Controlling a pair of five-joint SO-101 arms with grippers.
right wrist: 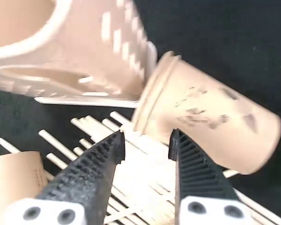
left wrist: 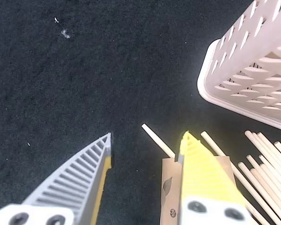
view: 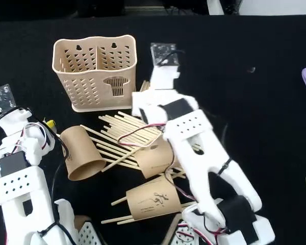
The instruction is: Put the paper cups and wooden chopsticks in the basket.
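The left end effector (left wrist: 147, 135) is held open beside a paper cup (left wrist: 170, 187). The right end effector (right wrist: 145, 140), open and empty, is poised above wooden chopsticks (right wrist: 145, 180) strewn before the basket (view: 94, 71) near the counter's (view: 255, 102) far edge.

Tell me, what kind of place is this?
Probably a robot practice lab, not a kitchen: two white robot arms sit at a black table, with a basket, paper cups and chopsticks spread out for them to tidy.

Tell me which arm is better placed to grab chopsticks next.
Probably right. The right gripper hangs open directly over the chopsticks, close beside the basket. The left gripper, also open, is mostly over bare table at the pile's edge, by a paper cup.
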